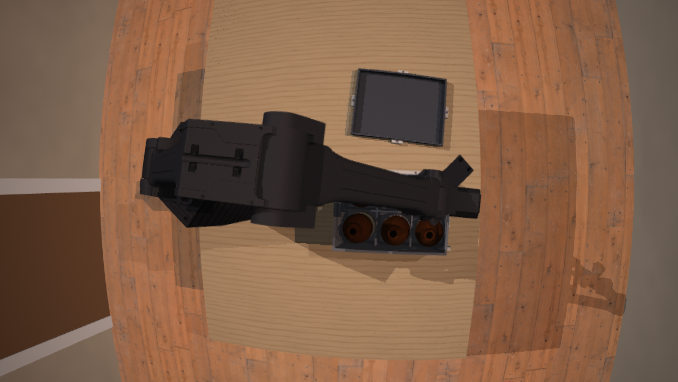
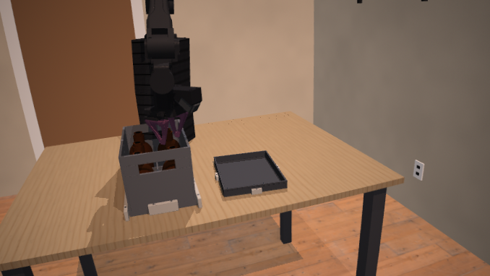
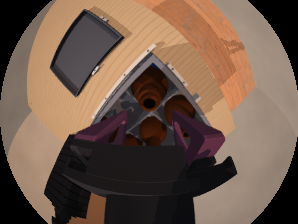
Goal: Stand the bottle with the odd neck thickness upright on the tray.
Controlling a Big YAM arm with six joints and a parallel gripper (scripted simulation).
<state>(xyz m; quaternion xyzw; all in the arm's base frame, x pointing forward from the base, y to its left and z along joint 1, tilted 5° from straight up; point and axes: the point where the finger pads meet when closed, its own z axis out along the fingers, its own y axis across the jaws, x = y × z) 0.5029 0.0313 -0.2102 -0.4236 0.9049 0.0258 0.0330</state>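
Note:
The grey crate holds the brown bottles. Three bottles stand in one row in the top view; the arm hides the other row. In the wrist view one bottle stands at the far corner, another lies behind the right finger, and one shows between the fingers, low down. My gripper is open and empty, its purple fingertips at the crate's opening. Their exact height is unclear. Neck differences are too small to tell. The dark tray holds nothing.
The arm reaches over the crate. The crate's walls and thin dividers surround the bottles. The tray has a low rim and stands beside the crate with a gap between them. White brackets stand along the crate's foot.

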